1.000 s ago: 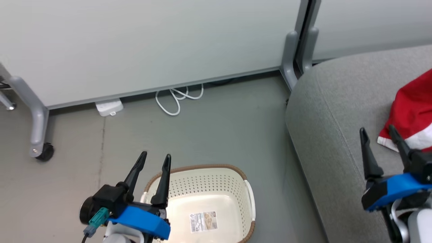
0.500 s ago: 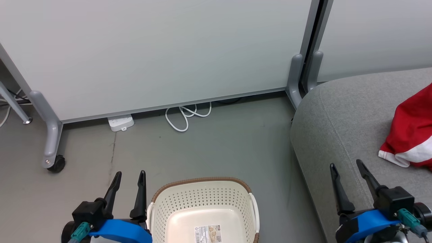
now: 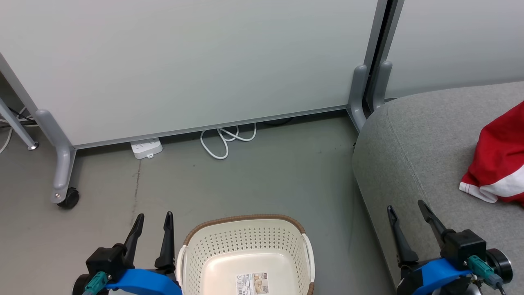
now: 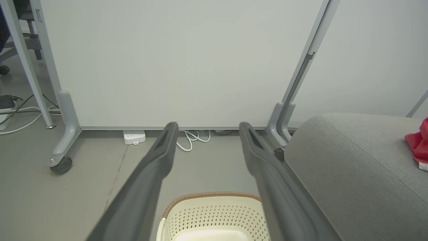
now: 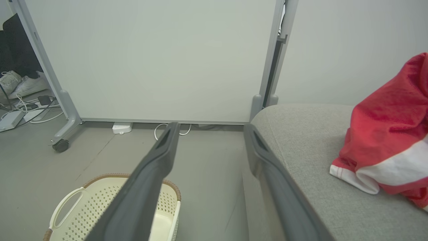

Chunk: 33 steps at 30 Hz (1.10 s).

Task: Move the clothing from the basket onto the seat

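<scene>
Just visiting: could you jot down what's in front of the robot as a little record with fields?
Seat: grey sofa, at the right
Clothing: red with white trim, lying on the seat
Basket: cream, on the floor left of the seat; no clothing in its visible part, paper label on its bottom
Left gripper: open, holding nothing
Right gripper: open, holding nothing

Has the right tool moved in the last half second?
Yes. In the head view the right tool has drawn back and slightly left, farther from the red clothing, which stayed put on the sofa.
</scene>
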Tool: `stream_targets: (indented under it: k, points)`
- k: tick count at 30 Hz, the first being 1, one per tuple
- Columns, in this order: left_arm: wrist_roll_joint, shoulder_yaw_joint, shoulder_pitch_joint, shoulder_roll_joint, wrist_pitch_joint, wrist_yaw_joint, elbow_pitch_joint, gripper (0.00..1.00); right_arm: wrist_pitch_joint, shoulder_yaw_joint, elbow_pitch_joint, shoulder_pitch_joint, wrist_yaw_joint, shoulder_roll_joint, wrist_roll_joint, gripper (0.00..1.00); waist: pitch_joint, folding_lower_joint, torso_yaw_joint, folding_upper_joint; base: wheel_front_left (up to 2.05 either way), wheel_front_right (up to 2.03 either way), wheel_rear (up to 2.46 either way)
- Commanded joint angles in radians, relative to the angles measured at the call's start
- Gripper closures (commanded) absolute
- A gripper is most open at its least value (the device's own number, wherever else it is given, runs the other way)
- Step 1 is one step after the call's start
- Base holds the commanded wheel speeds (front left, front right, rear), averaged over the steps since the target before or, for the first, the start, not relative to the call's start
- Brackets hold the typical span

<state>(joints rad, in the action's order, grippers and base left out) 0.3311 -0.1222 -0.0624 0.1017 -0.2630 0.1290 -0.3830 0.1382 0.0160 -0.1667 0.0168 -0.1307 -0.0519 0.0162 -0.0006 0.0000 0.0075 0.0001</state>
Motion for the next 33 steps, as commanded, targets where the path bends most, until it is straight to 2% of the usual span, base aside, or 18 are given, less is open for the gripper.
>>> stream_targets:
  k: [1, 11, 12, 19, 33]
  points:
    - [-0.007, 0.005, -0.003, 0.001, -0.003, 0.002, -0.004, 0.0, 0.005, -0.001, -0.002, 0.007, 0.0, 0.002, 0.002, 0.0, 0.0, 0.0, 0.0, -0.0001, 0.0, 0.0, 0.0]
    - [-0.007, 0.016, 0.004, -0.006, -0.003, 0.002, -0.018, 0.0, 0.004, -0.011, -0.002, 0.014, 0.0, 0.002, 0.018, 0.0, -0.002, 0.0, -0.001, -0.0001, 0.0, 0.0, 0.0]
    - [-0.005, 0.012, 0.0, -0.008, 0.0, 0.0, -0.017, 1.0, 0.0, -0.01, -0.003, 0.002, 0.0, 0.0, 0.015, 1.0, -0.002, 0.0, -0.001, -0.0001, 0.0, 0.0, 0.0]
    - [0.004, 0.012, 0.045, -0.017, 0.009, 0.0, -0.069, 1.0, -0.008, -0.01, -0.064, -0.014, 0.0, 0.002, 0.024, 1.0, -0.002, 0.0, -0.001, -0.0001, 0.0, 0.0, 0.0]
    - [0.241, 0.055, 0.025, -0.023, 0.078, 0.0, -0.029, 1.0, -0.054, 0.011, -0.065, 0.008, 0.0, 0.002, 0.318, 1.0, -0.001, 0.0, -0.002, -0.0001, 0.0, 0.0, 0.0]
